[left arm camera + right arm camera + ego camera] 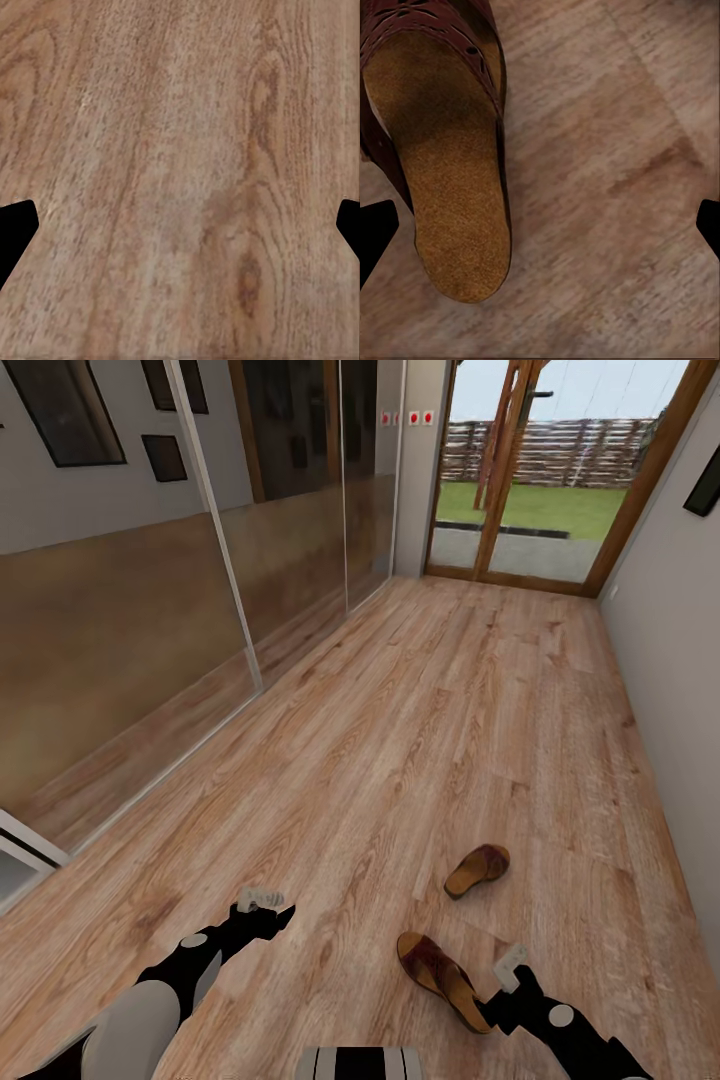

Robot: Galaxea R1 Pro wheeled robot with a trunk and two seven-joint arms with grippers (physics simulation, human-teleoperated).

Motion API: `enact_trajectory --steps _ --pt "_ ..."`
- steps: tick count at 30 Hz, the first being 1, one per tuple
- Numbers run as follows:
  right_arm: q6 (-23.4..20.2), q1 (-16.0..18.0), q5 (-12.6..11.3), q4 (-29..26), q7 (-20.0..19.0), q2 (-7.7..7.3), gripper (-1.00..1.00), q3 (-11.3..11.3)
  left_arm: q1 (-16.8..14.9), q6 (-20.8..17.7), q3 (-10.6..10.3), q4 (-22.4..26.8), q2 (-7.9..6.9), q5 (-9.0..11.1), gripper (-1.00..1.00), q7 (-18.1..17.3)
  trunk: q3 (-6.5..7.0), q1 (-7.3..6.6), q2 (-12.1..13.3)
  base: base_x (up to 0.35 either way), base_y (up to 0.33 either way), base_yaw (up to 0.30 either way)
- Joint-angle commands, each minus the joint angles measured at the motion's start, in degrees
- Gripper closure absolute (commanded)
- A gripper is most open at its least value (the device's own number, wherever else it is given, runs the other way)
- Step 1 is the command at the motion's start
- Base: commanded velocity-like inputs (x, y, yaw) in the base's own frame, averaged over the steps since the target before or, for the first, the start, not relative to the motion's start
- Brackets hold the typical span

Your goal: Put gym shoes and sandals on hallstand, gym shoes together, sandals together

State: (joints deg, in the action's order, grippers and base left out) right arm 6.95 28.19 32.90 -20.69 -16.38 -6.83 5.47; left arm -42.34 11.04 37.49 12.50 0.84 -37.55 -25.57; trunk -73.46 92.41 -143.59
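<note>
Mirrored sliding panels [200, 590] line one wall; wood-framed glass door [540, 470] shows lawn and fence.

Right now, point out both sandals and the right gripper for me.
Near sandal [442, 978], head view, on its tan insole.
Far sandal [478, 869], head view, on its brown strap.
Right gripper [511, 965], head view, between its fingertips.

2 brown sandals [445, 977] [478, 869] apart, soles down, on wood corridor floor [400, 740]

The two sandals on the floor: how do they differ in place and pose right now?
The near sandal lies beside the right gripper, sole flat, its tan footbed up; the far sandal lies apart, further along the corridor floor, also sole down. They point differently. Both are brown with tan soles.
</note>
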Motion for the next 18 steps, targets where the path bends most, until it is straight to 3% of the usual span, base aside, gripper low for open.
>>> enact_trajectory --steps 1,14,18 --pt "0.26 0.02 0.48 -0.02 -0.39 0.02 -1.00 0.50 -0.02 0.21 0.48 0.07 0.04 -0.60 -1.00 -0.22 -0.33 0.01 -0.03 0.000 0.000 0.000" --pt "0.26 0.02 0.42 -0.05 -0.40 -0.09 -1.00 0.58 -0.04 0.28 0.48 0.07 0.04 -0.60 -1.00 -0.27 -4.28 0.35 -0.21 0.000 0.000 0.000" --pt "0.26 0.02 0.41 -0.05 -0.41 -0.05 -1.00 0.54 -0.05 0.33 0.48 0.07 -0.01 -0.60 -1.00 -0.27 -4.59 0.35 -0.21 0.000 0.000 0.000"
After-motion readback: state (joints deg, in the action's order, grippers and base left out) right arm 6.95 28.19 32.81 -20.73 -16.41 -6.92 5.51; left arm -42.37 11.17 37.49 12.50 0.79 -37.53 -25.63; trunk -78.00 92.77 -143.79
